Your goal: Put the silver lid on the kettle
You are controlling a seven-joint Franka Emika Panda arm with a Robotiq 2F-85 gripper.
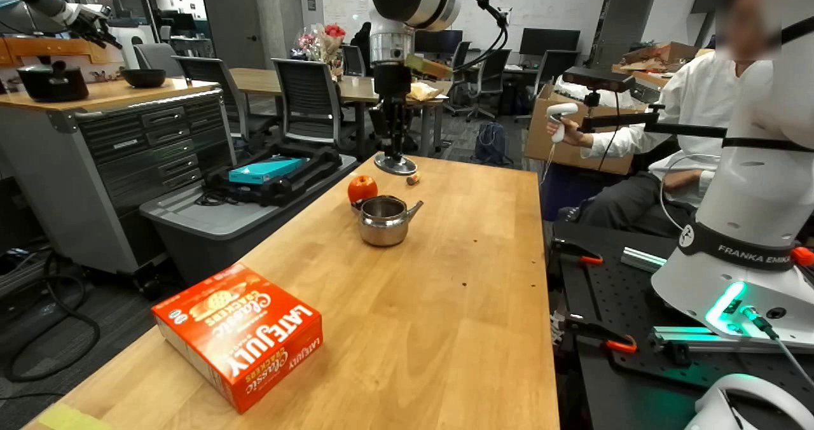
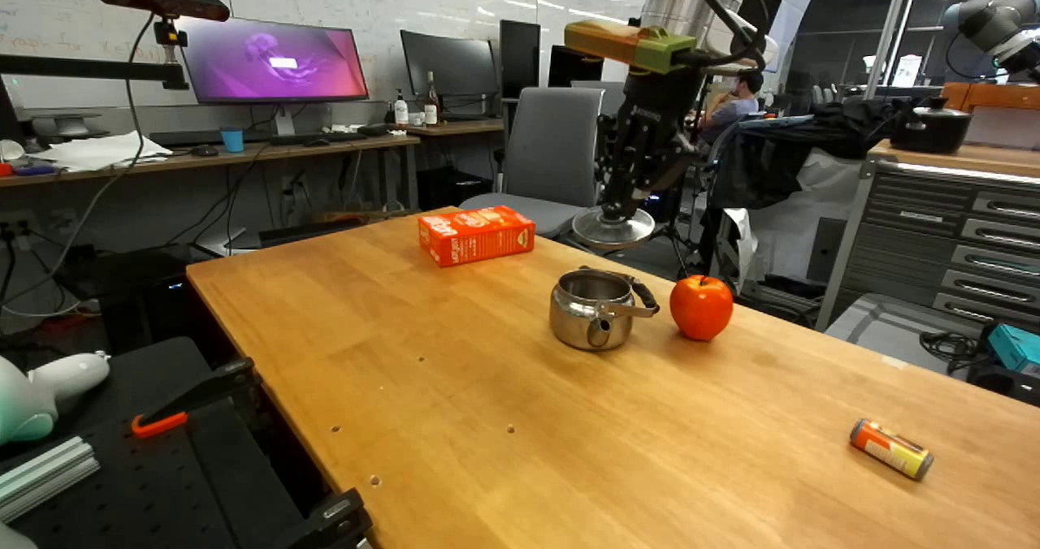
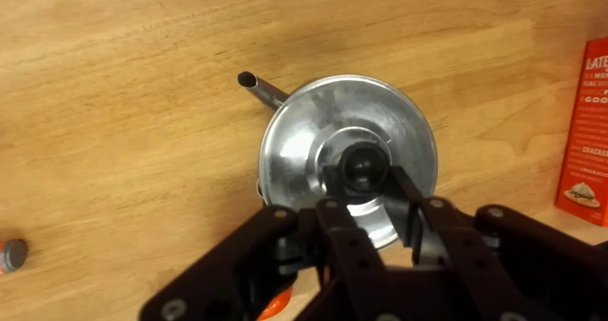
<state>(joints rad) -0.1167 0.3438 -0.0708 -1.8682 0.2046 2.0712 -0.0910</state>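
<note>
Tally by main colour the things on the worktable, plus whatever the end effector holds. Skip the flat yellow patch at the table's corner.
Silver: 2 (kettle; silver lid, held in the end effector)
Red to orange-red: 2 (cracker box; apple)
Orange-red and yellow with grey ends: 1 (small cylinder)
Total: 5

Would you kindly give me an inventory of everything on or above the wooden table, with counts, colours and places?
wooden table: one, light brown, below the rest
kettle: one, silver, standing on the table
silver lid: one, shiny silver, held above the kettle
apple: one, red-orange, beside the kettle
cracker box: one, orange-red, near the table's edge
small cylinder: one, orange and yellow, lying on the table
flat patch: one, yellow, at the table's edge
arm: one, white and black, above the table
gripper: one, black, closed on the lid's knob
</note>
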